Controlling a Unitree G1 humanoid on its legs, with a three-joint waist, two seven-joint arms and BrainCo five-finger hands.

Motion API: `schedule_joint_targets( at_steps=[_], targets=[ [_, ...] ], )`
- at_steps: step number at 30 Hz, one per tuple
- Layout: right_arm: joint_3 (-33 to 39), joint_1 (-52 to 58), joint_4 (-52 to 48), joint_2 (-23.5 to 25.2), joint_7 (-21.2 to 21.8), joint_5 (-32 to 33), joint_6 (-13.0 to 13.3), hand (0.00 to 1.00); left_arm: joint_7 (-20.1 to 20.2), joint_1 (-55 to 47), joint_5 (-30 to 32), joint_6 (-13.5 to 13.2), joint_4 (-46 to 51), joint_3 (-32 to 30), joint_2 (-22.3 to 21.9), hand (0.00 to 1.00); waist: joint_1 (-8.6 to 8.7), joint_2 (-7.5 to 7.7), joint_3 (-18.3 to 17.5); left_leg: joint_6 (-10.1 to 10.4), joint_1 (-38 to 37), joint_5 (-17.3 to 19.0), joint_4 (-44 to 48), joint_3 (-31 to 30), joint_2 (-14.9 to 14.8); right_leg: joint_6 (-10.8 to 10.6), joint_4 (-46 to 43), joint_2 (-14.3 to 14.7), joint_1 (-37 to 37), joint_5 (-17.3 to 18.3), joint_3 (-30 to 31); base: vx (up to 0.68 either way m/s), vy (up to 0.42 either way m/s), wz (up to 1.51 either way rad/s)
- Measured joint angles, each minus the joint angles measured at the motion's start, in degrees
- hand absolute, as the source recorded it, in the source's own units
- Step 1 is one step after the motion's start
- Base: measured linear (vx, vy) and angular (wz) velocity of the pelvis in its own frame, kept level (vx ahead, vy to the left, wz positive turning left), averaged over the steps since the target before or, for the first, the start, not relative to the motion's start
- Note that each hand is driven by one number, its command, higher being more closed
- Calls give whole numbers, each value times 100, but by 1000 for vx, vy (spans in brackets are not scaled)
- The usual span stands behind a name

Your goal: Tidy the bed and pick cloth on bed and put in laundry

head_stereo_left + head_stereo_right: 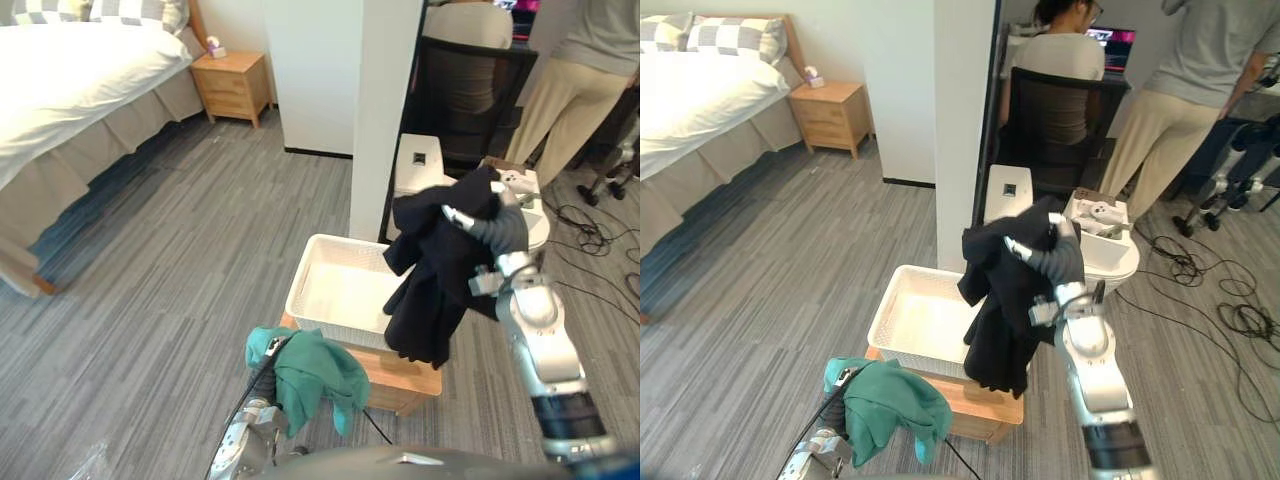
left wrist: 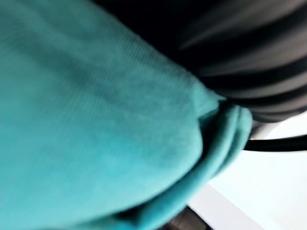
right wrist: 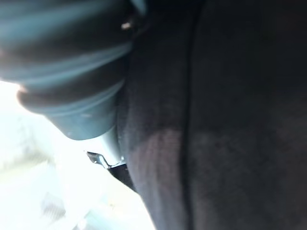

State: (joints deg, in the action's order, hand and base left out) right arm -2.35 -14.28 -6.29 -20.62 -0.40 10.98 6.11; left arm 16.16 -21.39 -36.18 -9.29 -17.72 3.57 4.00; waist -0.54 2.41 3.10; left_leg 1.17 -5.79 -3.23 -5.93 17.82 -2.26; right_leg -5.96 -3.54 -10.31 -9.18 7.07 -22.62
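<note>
Both cloths are off the bed and right by the laundry basket

The right hand is up over the right edge of the white basket with a black cloth draped all over it and hanging down. It's clenched. The left hand is low by the basket's near left corner, under a teal cloth, same story there, clenched. The basket sits on a low wooden worktop. The bed with its white duvet is well apart, over to the left.
</note>
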Motion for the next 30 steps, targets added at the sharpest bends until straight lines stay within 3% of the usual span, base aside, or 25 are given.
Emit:
schedule_joint_targets(
  at_steps=[4,7,11,19,27,30],
  targets=[
    [-33,-1305,760,-222,-9,-5,-562,100,155,131,195,1,-430,-17,18,100,-79,-9,-16,-5,134,-111,-2,-122,-13,46,288,42,-66,-198,-140,-17,3,15],
    [-62,-1856,1056,-303,-27,5,-834,100,227,111,206,13,-484,-22,-11,100,-155,-10,-17,1,117,-180,-1,-188,1,44,315,44,-140,-246,-230,-47,0,18],
    [-89,-2203,1132,-310,-31,15,-1050,100,346,162,208,45,-481,-30,-75,100,-219,-15,-20,-45,196,-252,-9,-312,2,50,292,48,-137,-268,-372,-85,11,19],
    [-295,-2360,1755,-308,27,-113,-1579,100,382,158,409,375,-384,-52,-149,100,-354,-50,-33,-67,323,-248,-13,-302,28,45,475,35,-188,-425,-639,-71,48,12],
    [-386,-2326,2639,-284,165,-294,-1594,100,383,146,531,616,-365,-104,109,100,-394,-25,-20,-94,449,-358,-11,-454,57,20,665,76,-227,-549,-714,17,18,10],
    [-395,-2312,3112,-282,148,-341,-1621,100,382,209,564,656,-364,-79,265,100,-518,47,44,-99,659,-445,-10,-604,2,59,672,164,-87,-546,-825,10,-26,17]
  ],
)
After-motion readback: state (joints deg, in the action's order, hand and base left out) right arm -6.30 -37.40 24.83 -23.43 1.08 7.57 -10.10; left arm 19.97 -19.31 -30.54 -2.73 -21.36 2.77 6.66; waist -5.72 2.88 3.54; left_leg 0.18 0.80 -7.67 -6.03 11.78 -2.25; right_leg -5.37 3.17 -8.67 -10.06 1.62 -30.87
